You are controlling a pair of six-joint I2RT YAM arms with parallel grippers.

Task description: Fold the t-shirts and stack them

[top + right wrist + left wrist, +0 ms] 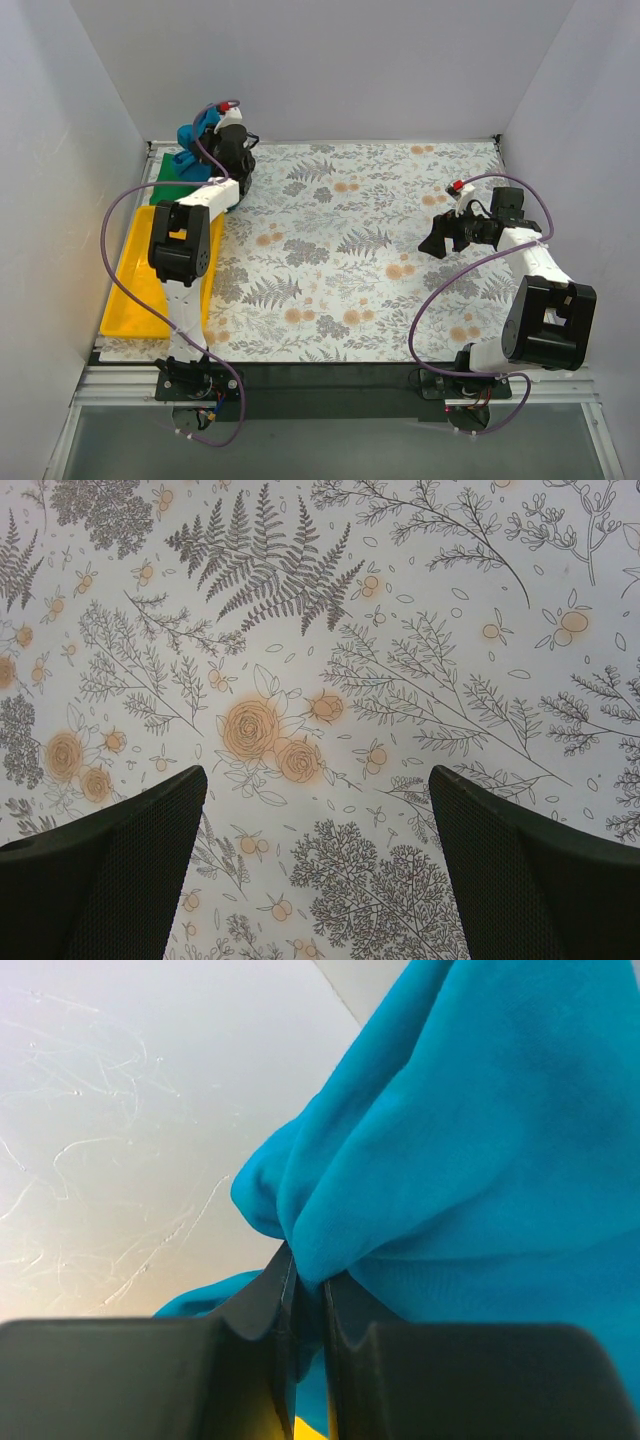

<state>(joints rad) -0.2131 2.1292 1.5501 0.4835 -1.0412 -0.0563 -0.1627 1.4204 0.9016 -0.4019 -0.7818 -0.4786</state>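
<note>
A teal-blue t-shirt (188,138) hangs bunched in the far left corner, lifted off the surface. My left gripper (212,128) is shut on a fold of it. In the left wrist view the teal cloth (480,1140) fills the right side and is pinched between the two black fingers of the left gripper (310,1282). Just below it, a bright green t-shirt (171,183) lies flat at the far end of the yellow tray (135,290). My right gripper (440,238) hovers open over the right side of the table, and in its wrist view the right gripper (318,780) has only the patterned cloth between its fingers.
A floral tablecloth (340,250) covers the table. White walls close in the left, back and right sides. The yellow tray runs along the left edge beside the left arm. A sliver of yellow (312,1430) shows under the left fingers.
</note>
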